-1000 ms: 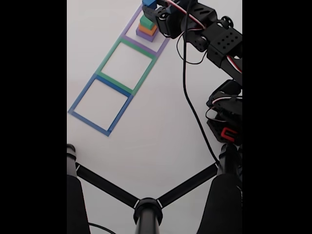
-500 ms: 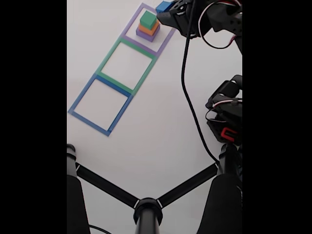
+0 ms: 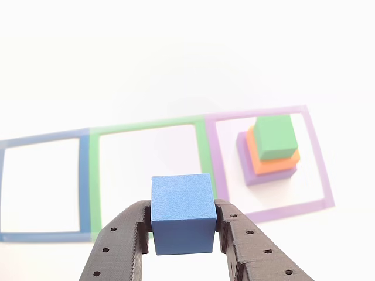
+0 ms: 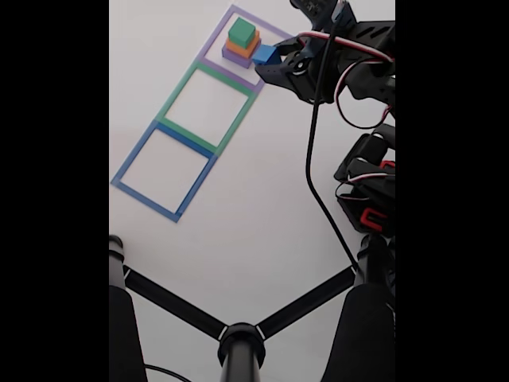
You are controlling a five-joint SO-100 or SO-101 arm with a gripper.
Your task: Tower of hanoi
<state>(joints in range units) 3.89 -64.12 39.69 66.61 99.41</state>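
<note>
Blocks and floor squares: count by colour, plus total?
Matte square blocks: 4
- blue block, held in the gripper: 1
- green block, top of the stack: 1
- orange block, middle: 1
- purple block, bottom: 1
Flat square outlines: 3
- blue outline: 1
- green outline: 1
- purple outline, around the stack: 1
Total: 7

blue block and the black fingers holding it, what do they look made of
The small blue square block looks like matte foam or printed plastic: a finely grainy, non-shiny surface with crisp edges. The black fingers of the hand look like 3D-printed plastic, going by the fine layered texture and rows of small round holes.
</note>
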